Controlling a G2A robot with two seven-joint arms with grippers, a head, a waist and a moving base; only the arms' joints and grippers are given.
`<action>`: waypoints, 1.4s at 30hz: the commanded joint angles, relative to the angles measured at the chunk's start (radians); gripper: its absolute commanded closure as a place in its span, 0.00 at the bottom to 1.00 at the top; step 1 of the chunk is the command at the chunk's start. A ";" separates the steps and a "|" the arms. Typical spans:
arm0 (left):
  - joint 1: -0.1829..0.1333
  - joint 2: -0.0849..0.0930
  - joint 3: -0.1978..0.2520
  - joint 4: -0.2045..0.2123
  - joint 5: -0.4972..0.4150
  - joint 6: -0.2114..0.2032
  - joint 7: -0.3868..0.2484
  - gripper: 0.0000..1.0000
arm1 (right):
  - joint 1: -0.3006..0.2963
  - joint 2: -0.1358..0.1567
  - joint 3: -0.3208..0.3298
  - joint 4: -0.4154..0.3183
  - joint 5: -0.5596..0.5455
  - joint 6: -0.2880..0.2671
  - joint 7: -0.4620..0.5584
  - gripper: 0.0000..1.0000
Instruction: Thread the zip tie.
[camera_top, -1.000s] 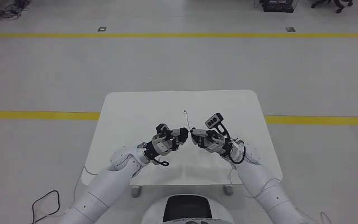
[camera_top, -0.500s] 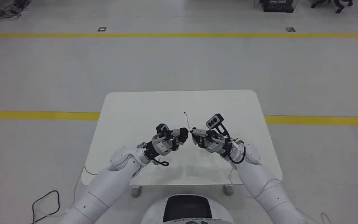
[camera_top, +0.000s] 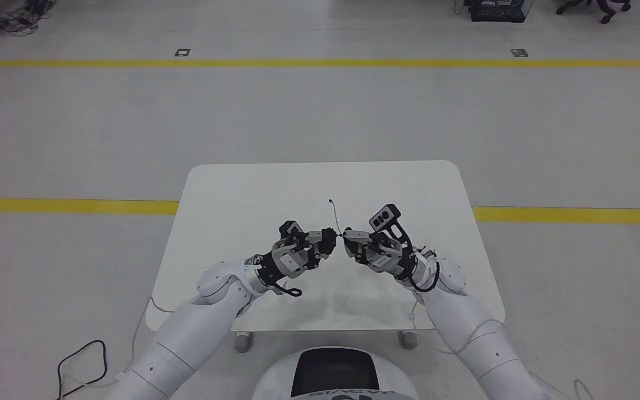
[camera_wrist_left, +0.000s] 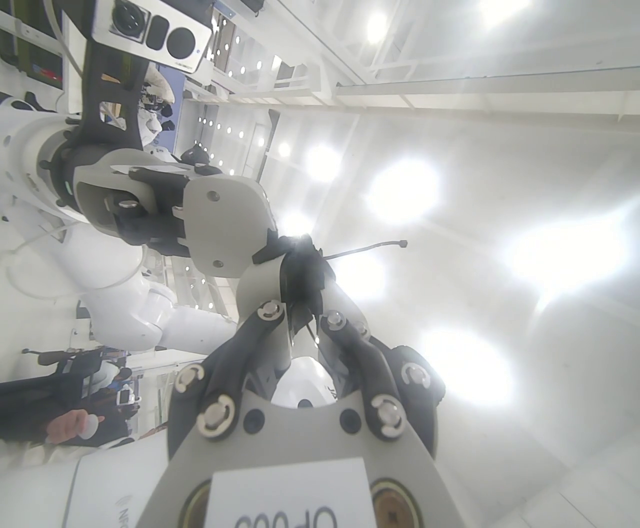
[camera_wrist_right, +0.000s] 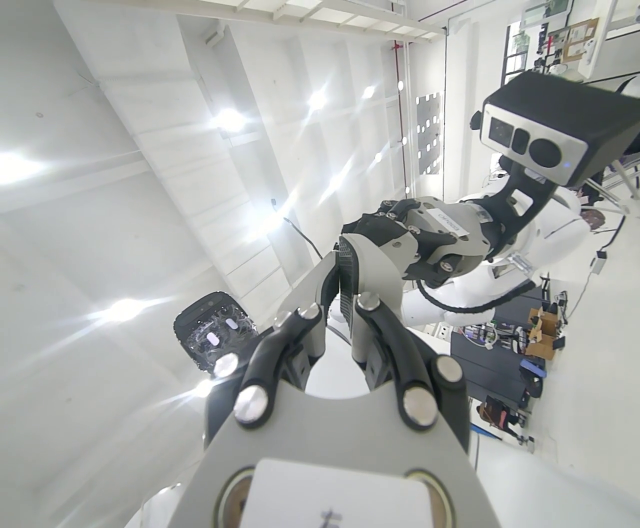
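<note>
- The left gripper (camera_top: 321, 240) was held in the air above the white rectangular tabletop (camera_top: 230, 200), between its middle and its near edge and about midway between its left and right edges. Its fingers (camera_wrist_left: 260, 290) were shut at one end of the thin black plastic zip tie (camera_wrist_left: 365, 249).
- The right gripper (camera_top: 351, 240) was held just beside it, tip against tip. Its fingers (camera_wrist_right: 350, 270) were pressed together, and a grasp on the zip tie was judged likely, since the strap was seen to come out right at their tips.
- The zip tie was thus carried between the two grippers, clear of the tabletop. From the meeting point a free length was seen to run out toward the far edge, ending in a small thickened tip.
- As to progress, the strap had been lifted and both grippers had been brought together on it, so the pick-up and the alignment were judged done.
- Whether the tail had entered the head could not be told, as the junction was hidden by the fingers.
- If the thickened tip was the head, the threading was judged not yet done. The tail would then need to be fed through the head and pulled.
</note>
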 joint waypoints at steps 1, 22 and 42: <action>0.000 0.000 0.000 0.000 0.000 0.000 0.000 1.00 | -0.001 0.000 0.000 0.002 0.001 -0.001 0.000 1.00; 0.000 0.000 0.000 0.000 0.000 0.000 0.000 1.00 | -0.013 0.002 0.006 -0.027 0.000 -0.029 0.024 0.92; 0.000 0.000 0.000 0.000 0.000 0.000 0.000 1.00 | -0.020 0.005 0.008 -0.046 -0.009 -0.040 0.028 0.94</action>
